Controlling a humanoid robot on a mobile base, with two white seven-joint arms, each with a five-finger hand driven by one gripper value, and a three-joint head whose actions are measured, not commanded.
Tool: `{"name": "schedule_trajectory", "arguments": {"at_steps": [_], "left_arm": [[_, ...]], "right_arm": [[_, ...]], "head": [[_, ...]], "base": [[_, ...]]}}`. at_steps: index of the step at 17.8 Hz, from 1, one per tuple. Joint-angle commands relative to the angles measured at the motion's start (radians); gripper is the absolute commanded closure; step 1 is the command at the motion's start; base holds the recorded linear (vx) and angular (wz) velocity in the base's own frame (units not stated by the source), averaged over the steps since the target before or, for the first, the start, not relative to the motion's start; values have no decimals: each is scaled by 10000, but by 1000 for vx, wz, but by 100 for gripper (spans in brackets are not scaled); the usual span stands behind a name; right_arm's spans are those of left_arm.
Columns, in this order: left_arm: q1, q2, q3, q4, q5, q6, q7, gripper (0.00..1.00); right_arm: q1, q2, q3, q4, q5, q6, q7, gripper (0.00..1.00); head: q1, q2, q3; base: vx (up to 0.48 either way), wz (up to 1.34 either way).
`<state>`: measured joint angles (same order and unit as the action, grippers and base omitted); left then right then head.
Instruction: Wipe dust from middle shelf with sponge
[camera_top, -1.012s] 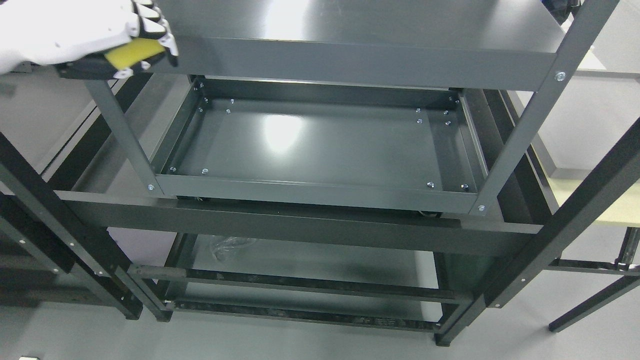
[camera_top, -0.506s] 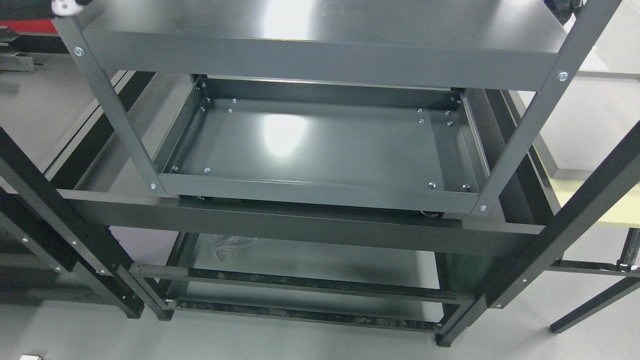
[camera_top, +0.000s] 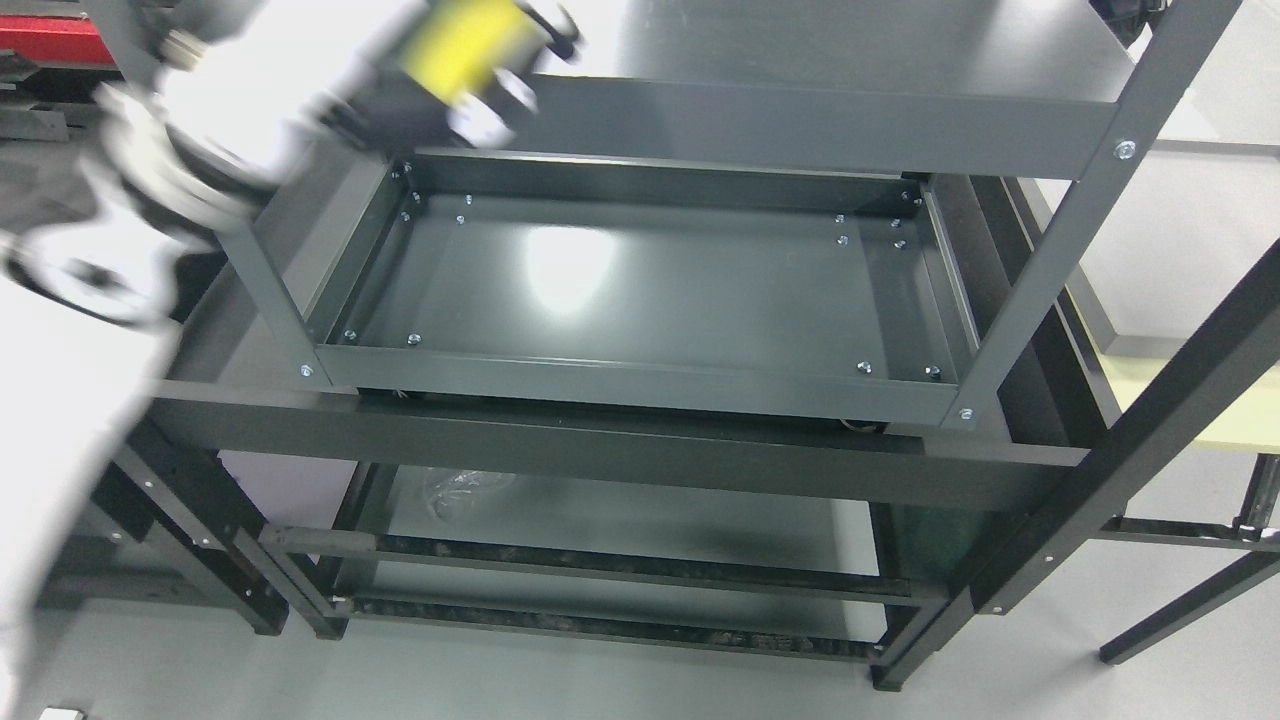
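Head view: half a second ago my left hand (camera_top: 440, 70) was nearly out of frame; now it has swung back in, blurred, fingers (camera_top: 495, 108) clamped on the yellow sponge (camera_top: 470, 35). The middle shelf (camera_top: 640, 290) lies below them, unwiped.
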<state>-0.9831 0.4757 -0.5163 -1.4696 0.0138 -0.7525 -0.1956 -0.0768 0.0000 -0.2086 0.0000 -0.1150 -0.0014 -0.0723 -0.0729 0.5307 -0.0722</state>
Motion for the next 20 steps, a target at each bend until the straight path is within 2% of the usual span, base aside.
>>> {"name": "schedule_trajectory", "arguments": {"at_steps": [1,3,4,6,9,10,12,14,18,20], "left_arm": [[2862,-4582,-359,2006,-1059,361,754,100],[3294,-4582,-146,2742,-952,453,2104,100],[3524,-4582,372,2974,-875,469,2429,100],[4167,-4582,1445,3007,-874,728,2463,100],[5195,-4582,3073,2854,-874,1693,2432,100],[5487,-4582,3472,2458,-844,2213,2432,100],[6023,-4582,4087,867,-615,4095,2432,100],[6866,-4582,4059,-1004,104,5647,2447,100],[7591,-4582,3966,-2834,169,6572,2539,100],[7378,-4582,4226,-3037,199,6926,2524,100]], "right_arm": [[1,-174,0,-175,0,719,2,0],[1,-174,0,-175,0,719,2,0],[1,-174,0,-175,0,719,2,0],[1,-174,0,-175,0,719,2,0],[1,-174,0,-175,0,719,2,0],[1,-174,0,-175,0,719,2,0],[1,-174,0,-175,0,719,2,0],[1,-174,0,-175,0,719,2,0],[1,-174,0,-175,0,719,2,0],[1,-174,15,-175,0,719,2,0]], "head": [[0,0,0],[0,1,0],[0,1,0],[0,1,0],[0,1,0],[0,1,0],[0,1,0],[0,-2,0],[0,-4,0],[0,-4,0]], "base": [[0,0],[2,-11],[0,0],[0,0],[0,0],[0,0],[0,0],[0,0],[0,0],[0,0]]}}
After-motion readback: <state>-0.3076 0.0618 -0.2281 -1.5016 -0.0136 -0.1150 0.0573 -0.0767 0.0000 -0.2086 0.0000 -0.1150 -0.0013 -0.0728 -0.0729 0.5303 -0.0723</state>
